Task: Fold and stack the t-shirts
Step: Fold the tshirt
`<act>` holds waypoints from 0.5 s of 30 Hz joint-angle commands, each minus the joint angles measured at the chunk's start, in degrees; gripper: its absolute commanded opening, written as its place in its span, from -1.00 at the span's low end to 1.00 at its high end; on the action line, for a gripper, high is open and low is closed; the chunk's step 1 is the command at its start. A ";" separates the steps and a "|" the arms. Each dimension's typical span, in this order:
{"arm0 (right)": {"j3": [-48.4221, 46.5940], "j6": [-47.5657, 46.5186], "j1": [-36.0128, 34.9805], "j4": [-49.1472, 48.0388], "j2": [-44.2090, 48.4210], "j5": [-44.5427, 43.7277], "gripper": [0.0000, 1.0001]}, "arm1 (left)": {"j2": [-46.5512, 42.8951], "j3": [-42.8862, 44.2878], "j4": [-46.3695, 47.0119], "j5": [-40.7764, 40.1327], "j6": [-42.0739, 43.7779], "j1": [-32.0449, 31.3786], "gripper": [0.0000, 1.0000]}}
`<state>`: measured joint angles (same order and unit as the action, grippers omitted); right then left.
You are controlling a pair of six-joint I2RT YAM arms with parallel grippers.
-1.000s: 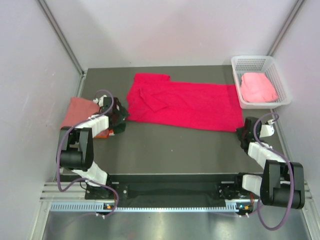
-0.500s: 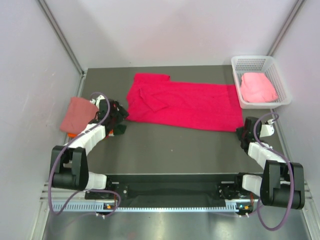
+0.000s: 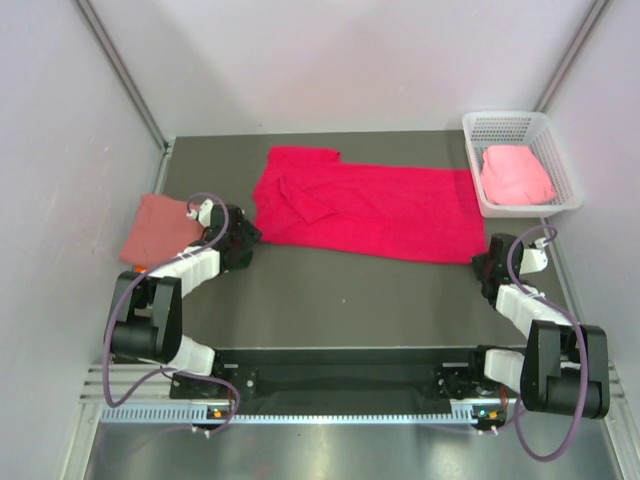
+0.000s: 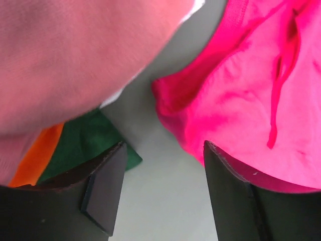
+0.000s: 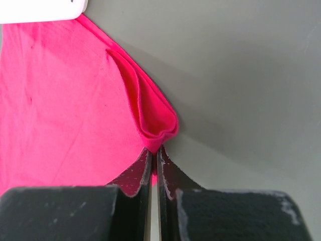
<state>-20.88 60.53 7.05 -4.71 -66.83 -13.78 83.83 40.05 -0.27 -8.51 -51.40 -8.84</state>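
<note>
Top external view has the crimson-pink t-shirt (image 3: 365, 205) spread flat across the table (image 3: 340, 290), lying from the middle toward 12 o'clock, with one sleeve folded in over its 10 o'clock part. At the shirt's 4 o'clock corner sits the right gripper (image 3: 488, 262); the right wrist view shows that gripper (image 5: 154, 156) with its jaws pressed together on a doubled fold of the crimson hem. Just off the shirt's 8 o'clock corner is the left gripper (image 3: 240, 238), and in the left wrist view it (image 4: 163, 165) has its fingers (image 4: 105, 186) apart over bare table, crimson cloth beside the one toward 3 o'clock and nothing between them. Out at the table's 9 o'clock edge lies the salmon t-shirt (image 3: 158, 225); beneath it the left wrist view catches a strip of the orange t-shirt (image 4: 35, 158) and a green patch (image 4: 85, 148). Toward 2 o'clock, the light pink t-shirt (image 3: 515, 175) sits bunched inside the white mesh basket (image 3: 520, 122).
</note>
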 commanded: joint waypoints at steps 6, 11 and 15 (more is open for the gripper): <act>0.49 -0.42 0.60 -2.76 0.56 -0.19 -1.00 | 5.90 2.93 7.21 -4.23 -1.07 -0.39 -0.01; 0.49 -0.50 0.60 -2.67 0.65 -0.19 -1.00 | 7.05 3.71 5.90 -6.68 -2.48 -0.30 -0.62; 0.41 -0.68 0.60 -2.24 0.73 -0.28 -1.00 | 6.70 4.94 3.89 -7.92 -2.66 -0.30 -1.00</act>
<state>-20.88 60.53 7.05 -4.80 -66.83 -13.43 90.56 42.48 2.94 -13.08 -53.69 -9.13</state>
